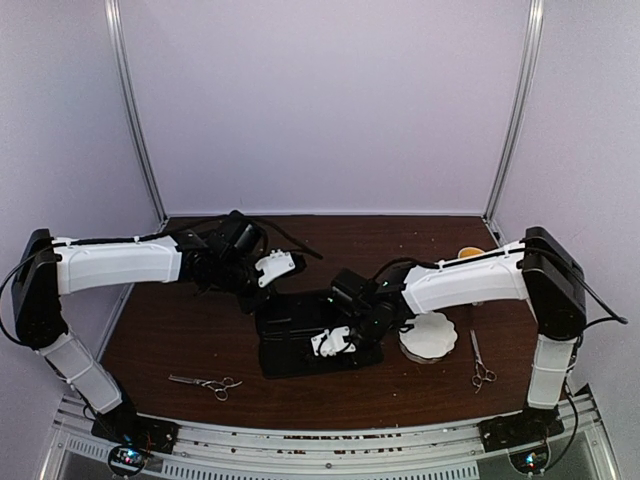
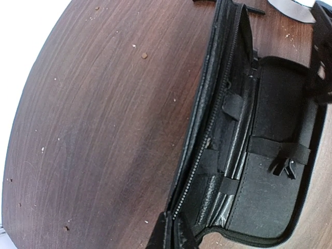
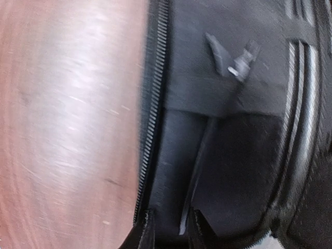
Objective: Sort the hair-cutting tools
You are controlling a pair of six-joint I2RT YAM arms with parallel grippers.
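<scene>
Dark brown wood table (image 1: 400, 240), scuffed, small crumbs on it. Plain pale lilac back wall (image 1: 330, 100), matching side walls. Two slanted metal poles (image 1: 137, 110) at the back corners. Perforated metal rail (image 1: 330, 438) along near edge. Soft, even light.

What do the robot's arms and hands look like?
The left arm and the right arm both have smooth white shells with chunky black joints in between. Thin black cables run along them. The left hand and the right hand each end in two dark, pointed fingers.
</scene>
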